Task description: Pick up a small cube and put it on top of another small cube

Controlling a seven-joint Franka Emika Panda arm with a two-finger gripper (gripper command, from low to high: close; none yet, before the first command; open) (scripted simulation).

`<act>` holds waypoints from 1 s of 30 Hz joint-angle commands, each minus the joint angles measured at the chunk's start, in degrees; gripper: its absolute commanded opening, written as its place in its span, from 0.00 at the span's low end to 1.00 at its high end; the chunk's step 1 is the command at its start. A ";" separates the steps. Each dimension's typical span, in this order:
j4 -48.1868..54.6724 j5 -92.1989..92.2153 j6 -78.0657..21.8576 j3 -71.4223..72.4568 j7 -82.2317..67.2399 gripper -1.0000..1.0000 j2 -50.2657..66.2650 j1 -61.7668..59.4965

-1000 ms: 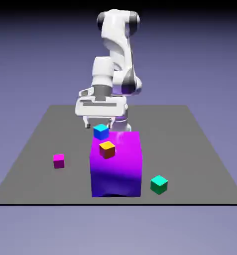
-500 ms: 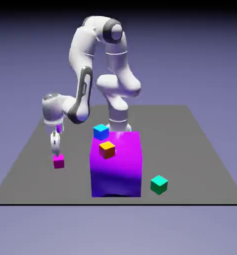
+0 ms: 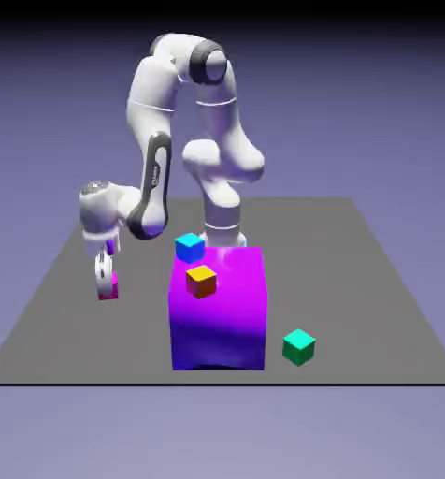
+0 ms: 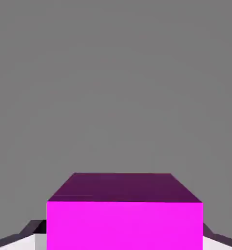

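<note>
Gripper (image 3: 105,281) is clamped on the magenta cube (image 3: 110,285), which sits square between its fingers, lifted just clear of the table (image 3: 376,281). To its right in the exterior view, near, lies the blue cube (image 3: 190,247); farther right, the orange cube (image 3: 201,280) atop the purple block (image 3: 219,323).

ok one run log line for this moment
phase: grasp | end effector: shut on magenta cube | cube: off table, exterior view's left | stack: not yet done
</note>
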 commanded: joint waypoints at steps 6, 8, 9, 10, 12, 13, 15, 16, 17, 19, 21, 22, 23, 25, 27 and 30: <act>2.65 -3.11 -14.74 5.18 -7.11 0.00 -12.46 5.98; 3.53 -4.14 -19.64 6.91 -9.48 0.00 -16.62 8.05; 3.98 -4.66 -22.09 7.78 -10.67 0.00 -18.69 9.09; 4.42 -5.18 -24.54 8.65 -11.85 0.00 -20.77 10.12; 5.30 -6.21 -29.45 10.39 -14.22 0.00 -24.92 12.19; 5.60 -6.76 -31.82 11.31 -15.24 0.00 -27.00 13.00; 4.98 -8.12 -35.98 13.59 -15.94 0.00 -31.15 12.76; 4.91 -8.25 -37.98 14.32 -16.16 0.00 -33.23 13.01; 5.00 -8.00 -39.92 14.77 -16.30 0.00 -35.30 13.52; 5.18 -7.51 -43.80 15.67 -16.57 0.00 -39.45 14.54; 5.21 -7.41 -44.57 15.85 -16.62 0.00 -40.28 14.74; 3.64 -7.45 -42.08 15.78 -16.63 0.00 -39.36 14.73; 2.07 -7.49 -39.59 15.71 -16.63 0.00 -38.45 14.71; -1.08 -7.57 -34.61 15.58 -16.63 0.00 -36.61 14.68; -2.31 -7.61 -32.66 15.53 -16.63 1.00 -35.90 14.67; 0.84 -7.52 -37.64 15.66 -16.63 1.00 -37.73 14.70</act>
